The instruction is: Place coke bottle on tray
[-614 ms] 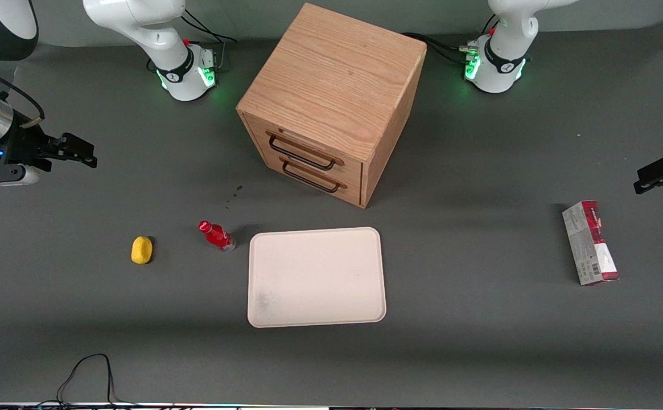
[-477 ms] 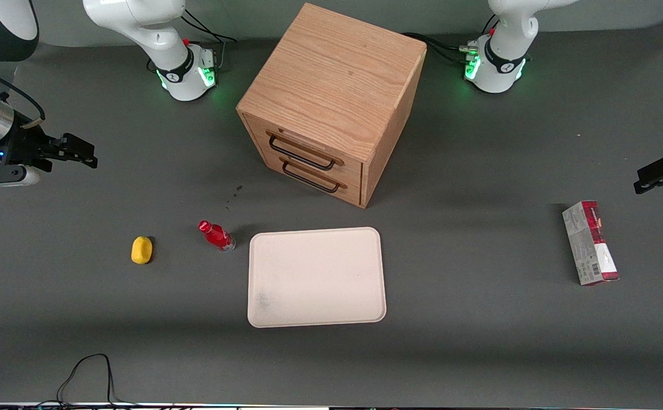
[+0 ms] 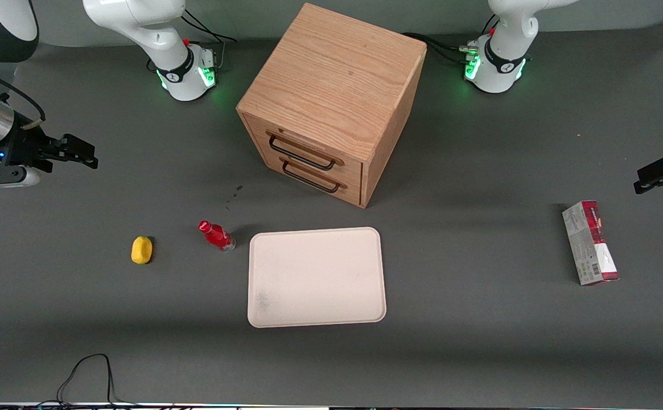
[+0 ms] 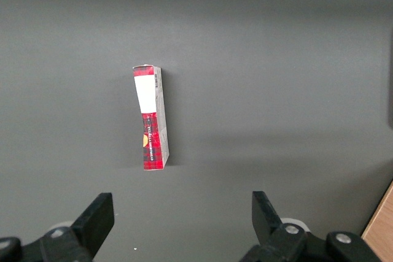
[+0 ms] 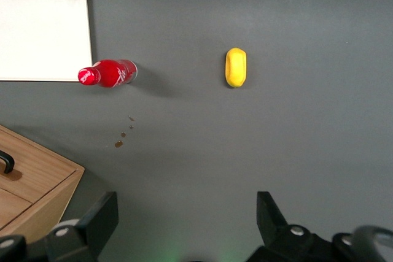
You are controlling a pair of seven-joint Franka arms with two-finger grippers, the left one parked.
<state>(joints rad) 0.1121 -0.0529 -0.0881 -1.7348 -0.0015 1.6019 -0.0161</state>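
From the front view I see a dark grey table (image 3: 479, 341) with a wooden drawer cabinet (image 3: 331, 102) standing on it, its 2 drawers with dark wire handles facing the camera at an angle. Nearer the camera than the cabinet lies the cream tray (image 3: 316, 277), flat and bare. The coke bottle (image 3: 215, 236) lies on its side on the table just beside the tray's corner, toward the working arm's end, apart from the rim and not on the tray. A yellow lump (image 3: 141, 250) sits farther toward that same end, well apart from the bottle. A red-and-grey carton (image 3: 589, 242) lies toward the parked arm's end, and a black cable (image 3: 89, 370) loops at the table's near edge. My gripper (image 3: 78, 152) hangs above the table at the working arm's end, well apart from the bottle, with its black fingers pointing nearly straight down at the table. In the right wrist view I look straight down: the gripper (image 5: 187, 216) has its 2 fingers (image 5: 98, 219) spread wide with nothing between them, over bare table. The coke bottle (image 5: 107, 73) shows close to the tray's (image 5: 43, 23) edge, the yellow lump (image 5: 236, 67) sits apart from it, and a few small brown specks (image 5: 123, 134) mark the table near the cabinet's (image 5: 31, 176) corner.
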